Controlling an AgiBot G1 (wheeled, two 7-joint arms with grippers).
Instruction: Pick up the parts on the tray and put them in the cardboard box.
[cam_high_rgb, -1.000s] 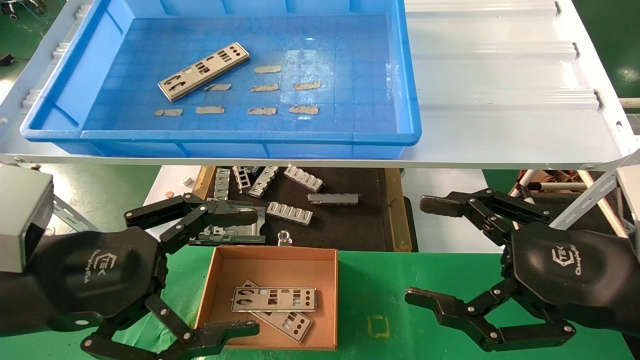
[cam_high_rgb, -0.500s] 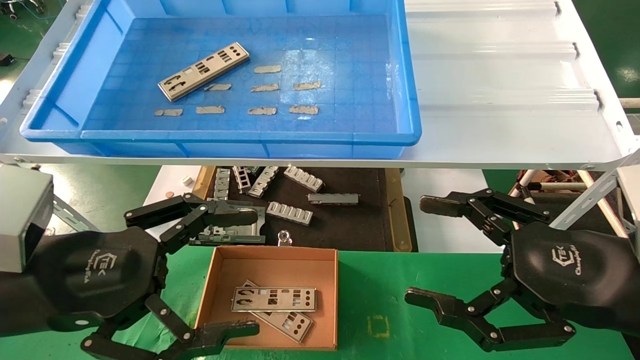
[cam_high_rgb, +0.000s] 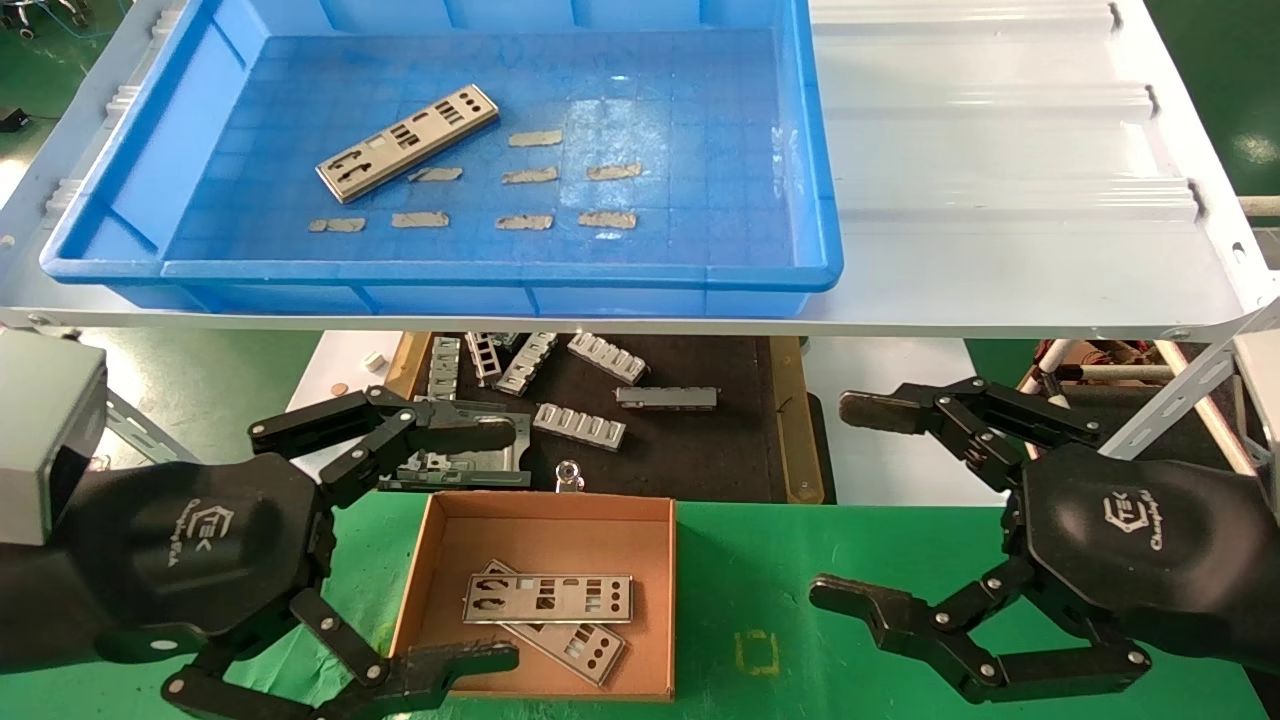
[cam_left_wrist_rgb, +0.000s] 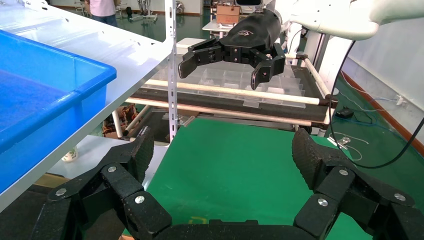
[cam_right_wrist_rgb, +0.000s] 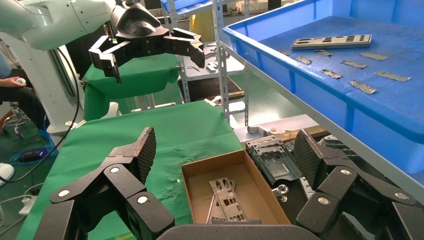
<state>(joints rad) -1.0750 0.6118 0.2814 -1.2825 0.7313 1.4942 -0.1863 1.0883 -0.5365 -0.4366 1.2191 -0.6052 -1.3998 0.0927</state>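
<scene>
One silver plate part (cam_high_rgb: 408, 142) (cam_right_wrist_rgb: 331, 41) lies slantwise in the left half of the blue tray (cam_high_rgb: 500, 270) (cam_right_wrist_rgb: 310, 80) on the upper shelf. Below, the cardboard box (cam_high_rgb: 548, 506) (cam_right_wrist_rgb: 200, 172) sits on the green table with two plates crossed inside, one (cam_high_rgb: 548, 598) (cam_right_wrist_rgb: 225, 192) on top of the other (cam_high_rgb: 575, 648). My left gripper (cam_high_rgb: 500, 545) (cam_left_wrist_rgb: 223, 145) hovers open at the box's left side, holding nothing. To the right of the box, my right gripper (cam_high_rgb: 840, 500) (cam_right_wrist_rgb: 225, 142) is also open and holds nothing.
Several beige tape patches (cam_high_rgb: 530, 175) dot the tray floor. The white corrugated shelf (cam_high_rgb: 1000, 150) carries the tray and overhangs a black mat with ribbed grey brackets (cam_high_rgb: 580, 425) behind the box. Green table surface (cam_high_rgb: 800, 600) lies between box and right gripper.
</scene>
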